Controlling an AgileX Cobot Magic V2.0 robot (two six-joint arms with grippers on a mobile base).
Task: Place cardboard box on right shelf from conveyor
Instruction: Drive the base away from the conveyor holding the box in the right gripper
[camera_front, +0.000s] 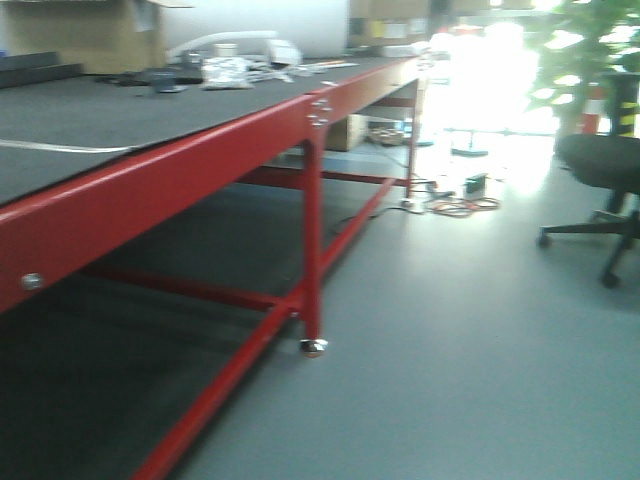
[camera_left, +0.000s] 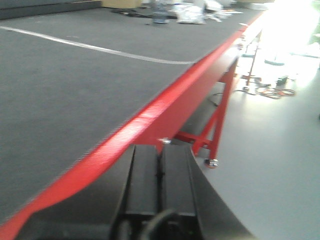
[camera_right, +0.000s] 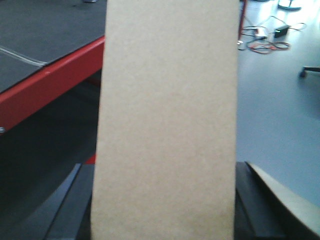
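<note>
Right gripper (camera_right: 164, 172) is clamped on the cardboard box (camera_right: 167, 90), 1 finger on each long side, holding it beside the conveyor (camera_right: 35, 35) — apparently for carrying to the shelf, which no view shows. Left gripper (camera_left: 160, 151) is empty, fingers together.

We see the cardboard box (camera_right: 167, 120) as matt tan paperboard with a fine grain. The conveyor (camera_front: 90, 115) has a dark grey, matt, textured belt and a glossy red-painted metal edge. The floor (camera_front: 480, 350) is smooth grey with a soft sheen.
</note>
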